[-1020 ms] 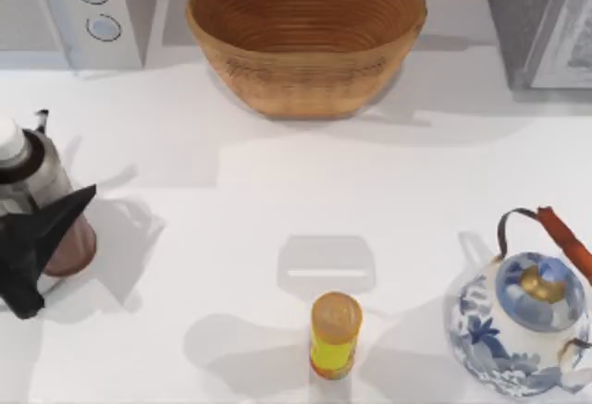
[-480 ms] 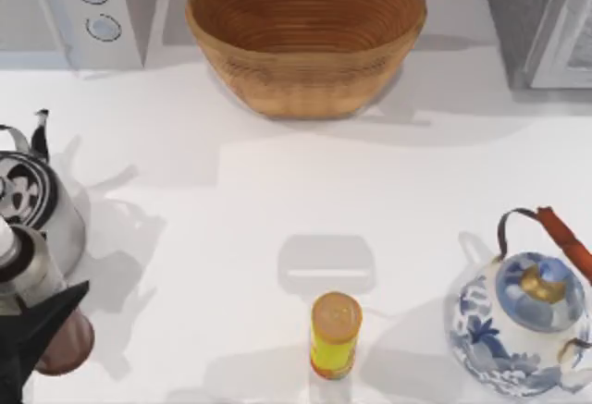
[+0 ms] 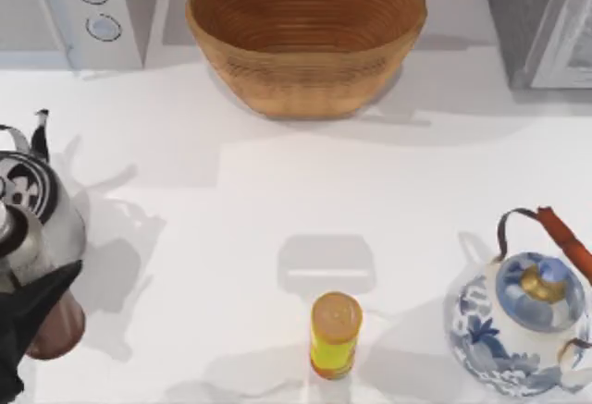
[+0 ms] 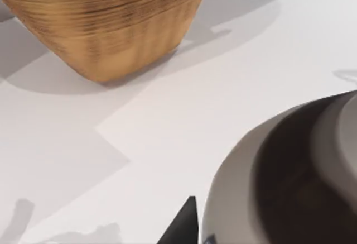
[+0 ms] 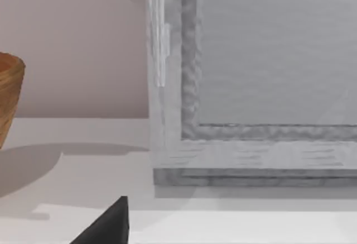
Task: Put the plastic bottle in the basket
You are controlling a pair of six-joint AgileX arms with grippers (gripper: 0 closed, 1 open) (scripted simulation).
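The plastic bottle (image 3: 57,330) hangs tilted at the table's front left, with its grey upper body and reddish-brown lower part showing. My left gripper (image 3: 26,316) is shut on it, one black finger lying across its side. In the left wrist view the bottle (image 4: 290,177) looms close beside a black fingertip (image 4: 184,227). The basket (image 3: 305,34), a wide tan wicker bowl, stands at the back centre, far from the bottle; its outer wall (image 4: 106,26) also shows from the left wrist. A black fingertip (image 5: 106,224) of the right gripper shows in the right wrist view.
A steel kettle (image 3: 37,196) sits right behind the held bottle. A yellow canister (image 3: 335,335) stands front centre and a blue-and-white teapot (image 3: 523,321) front right. A microwave (image 3: 74,6) is at back left and a grey appliance (image 3: 546,16) at back right.
The left gripper carried the bottle from in front of the steel kettle toward the front edge, uncovering the kettle. In the last half second it shifted back slightly.
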